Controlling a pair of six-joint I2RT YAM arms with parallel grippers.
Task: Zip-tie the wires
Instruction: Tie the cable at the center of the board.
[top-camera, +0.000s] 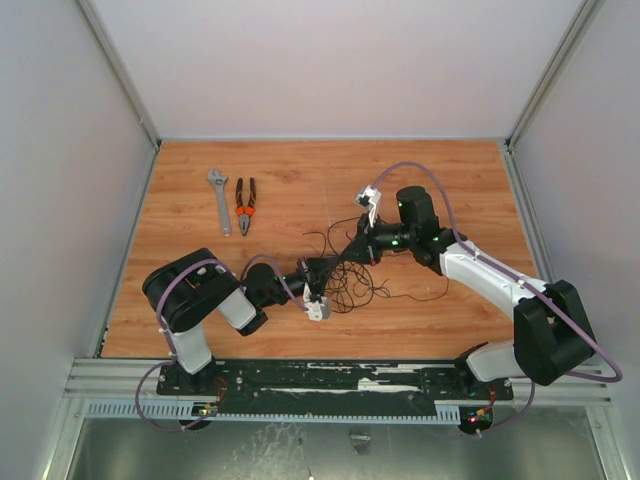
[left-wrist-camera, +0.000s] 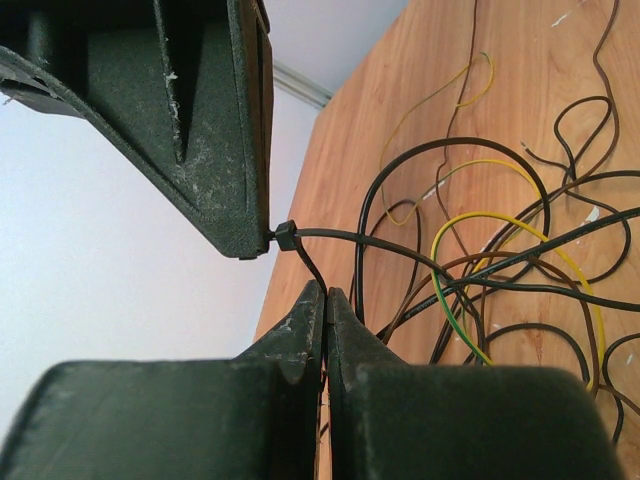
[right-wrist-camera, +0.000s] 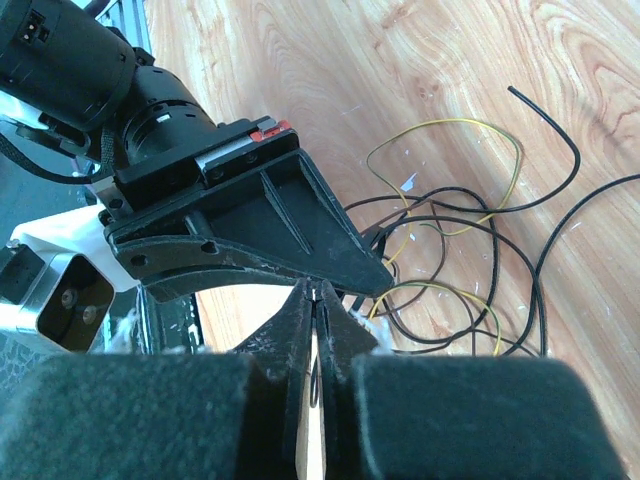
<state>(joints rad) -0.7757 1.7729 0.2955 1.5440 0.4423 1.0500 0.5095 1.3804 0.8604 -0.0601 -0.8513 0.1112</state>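
The two arms meet in the middle of the wooden worktop (top-camera: 300, 165), right over the wires (top-camera: 352, 280). The wires lie in a messy heap of black and yellow loops on the wood.

The left gripper (left-wrist-camera: 325, 292) is squeezed tight. It pinches one thin black end of the zip tie (left-wrist-camera: 287, 238) between its tips. The zip tie's little square head sits just above those tips. From the head, the strip runs off to the side and crosses the wires.

The right gripper (right-wrist-camera: 316, 290) is squeezed tight too. Its tip touches the zip tie's head, and it looks like it is pinching the strip there. The two grippers are tip to tip, very close together.

A gray wrench (top-camera: 218, 200) and pliers (top-camera: 245, 206) with orange on the handles lie side by side at the far left, well apart from the wires.
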